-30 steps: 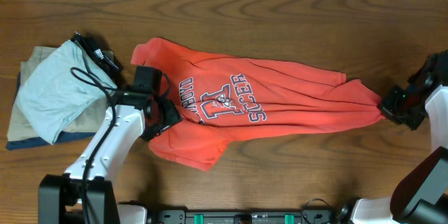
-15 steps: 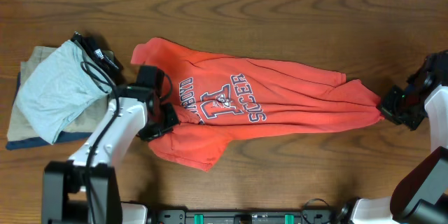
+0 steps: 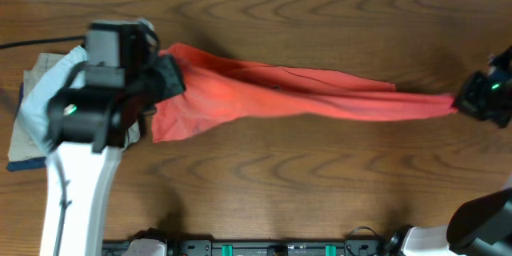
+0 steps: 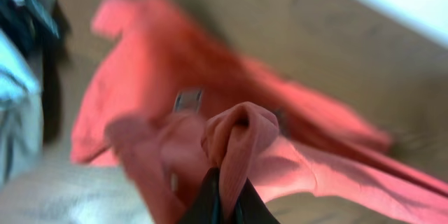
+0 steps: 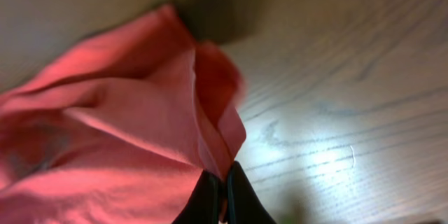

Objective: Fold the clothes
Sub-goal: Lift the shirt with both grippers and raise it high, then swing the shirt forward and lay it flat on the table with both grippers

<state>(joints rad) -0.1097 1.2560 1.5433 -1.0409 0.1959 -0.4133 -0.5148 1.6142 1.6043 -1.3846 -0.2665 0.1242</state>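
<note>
Our left end effector (image 4: pixel 225 194) grips the coral-red cotton T-shirt (image 3: pixel 304 100) beside the grey folded garment (image 3: pixel 30 112); our right end effector (image 5: pixel 224 189) grips the far end. We could pull it loose.

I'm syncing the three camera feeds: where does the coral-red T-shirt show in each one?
Overhead: T-shirt stretched lengthwise across the middle.
Left wrist: fills the centre, a fold pinched at bottom centre.
Right wrist: left half, its tip pinched at bottom centre.
Shared landmark: the wooden table.
</note>
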